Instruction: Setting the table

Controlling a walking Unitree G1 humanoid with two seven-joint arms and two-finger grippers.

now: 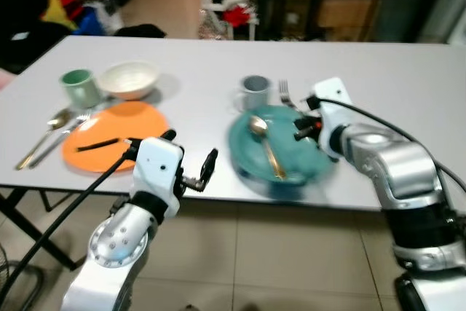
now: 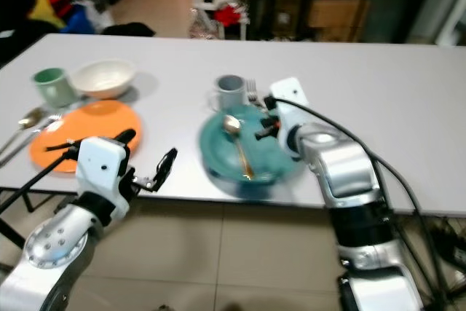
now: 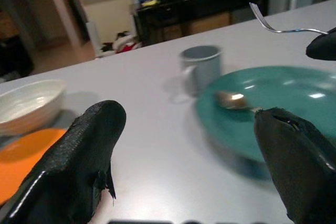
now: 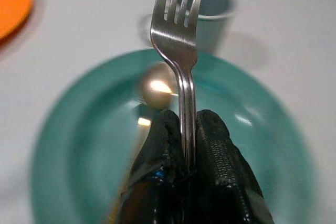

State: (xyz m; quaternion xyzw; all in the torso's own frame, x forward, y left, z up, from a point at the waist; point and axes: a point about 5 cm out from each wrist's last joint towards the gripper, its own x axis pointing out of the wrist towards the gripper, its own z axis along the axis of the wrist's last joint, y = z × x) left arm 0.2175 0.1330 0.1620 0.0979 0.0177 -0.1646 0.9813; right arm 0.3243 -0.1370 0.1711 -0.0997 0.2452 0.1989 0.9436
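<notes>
Fork placement looks like the step in hand: it's pinched by the handle between the closed fingers of the right gripper and held over the teal plate, tines pointing toward the far side where the grey mug stands just beyond the rim. A gold spoon is already lying in that plate. On the left, the other setting seems done, with an orange plate, white bowl, green mug and cutlery laid beside it. The left gripper is held with fingers spread wide and empty at the near table edge, between the two plates. Next, the fork probably needs to be lowered flat, either into the teal plate or just beside it, and only then released, so it isn't knocked against the mug or spoon.
</notes>
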